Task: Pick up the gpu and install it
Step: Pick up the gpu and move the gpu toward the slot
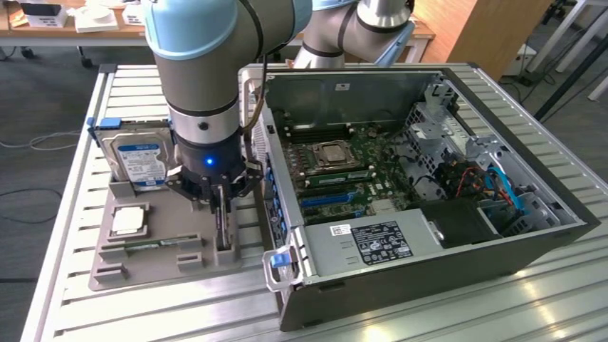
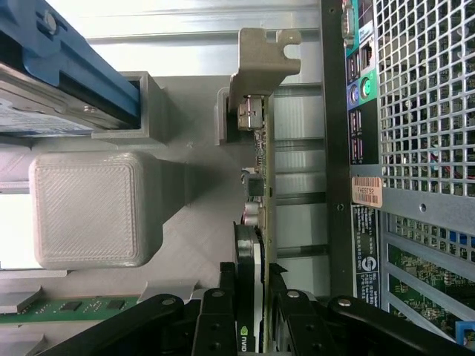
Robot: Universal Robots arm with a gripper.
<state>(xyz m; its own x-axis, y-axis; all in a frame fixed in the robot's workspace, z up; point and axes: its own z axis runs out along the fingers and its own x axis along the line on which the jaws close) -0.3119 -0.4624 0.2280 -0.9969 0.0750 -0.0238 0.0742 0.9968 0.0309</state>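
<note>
You have the end effector (image 1: 221, 196) down on the gpu (image 1: 223, 229). The card stands on its long edge in a slot of the grey holder tray (image 1: 152, 276) on the table (image 1: 142, 317), at about nine o'clock from the open computer case (image 1: 409, 288) in the exterior view. Its lower edge is seated in the slot.

In the wrist view the fingers (image 2: 215, 320) are drawn in against both faces of the card along its upper edge, so treat it as gripped at a narrow setting. The metal bracket (image 2: 263, 55) is at the end of the card away from the grip.

In the exterior view the hard drive (image 1: 139, 160) stands at ten o'clock from the end effector. The memory stick (image 1: 142, 244) lies at eight o'clock. Both are clear of it.

My judgement on handling: the card should be light and stiff, but fragile. Its faces carry small parts and a fan that should not take pressure. A thin board can also pivot between flat pads, so hold it mid-length on the bare board edge and keep it upright.
</note>
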